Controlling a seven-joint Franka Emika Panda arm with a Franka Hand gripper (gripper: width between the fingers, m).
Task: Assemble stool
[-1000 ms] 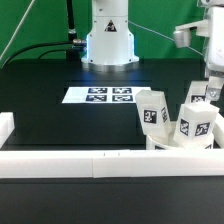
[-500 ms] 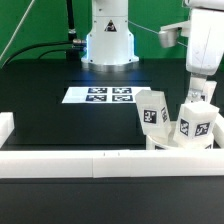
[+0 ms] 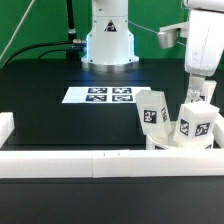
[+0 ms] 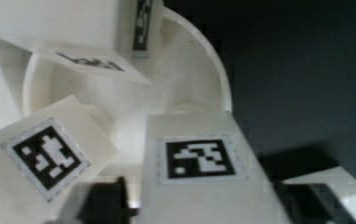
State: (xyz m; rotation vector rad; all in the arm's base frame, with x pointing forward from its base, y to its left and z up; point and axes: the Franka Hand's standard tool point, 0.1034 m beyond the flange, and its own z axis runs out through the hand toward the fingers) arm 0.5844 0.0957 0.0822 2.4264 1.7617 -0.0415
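Stool legs (image 3: 153, 112) upright and tagged, beside white border rail (image 3: 60, 160), gripper (image 3: 201, 95) above one leg (image 3: 193, 122), jaws apart astride it, gap visible on one side.

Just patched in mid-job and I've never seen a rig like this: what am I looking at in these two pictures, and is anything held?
The machine is one robot arm on a white base. The exterior view comes from a camera off the arm, looking across the black table; the wrist view comes from a camera on the arm's wrist, looking past its two fingers. On the table lie a flat marker board, part of the rig rather than the furniture, long white border rails, and, at the exterior view's right, the white stool parts: chunky tagged legs and, seen in the wrist view, the curved edge of the round seat. The fingers stand either side of one leg with a gap on one side, so nothing looks gripped yet.
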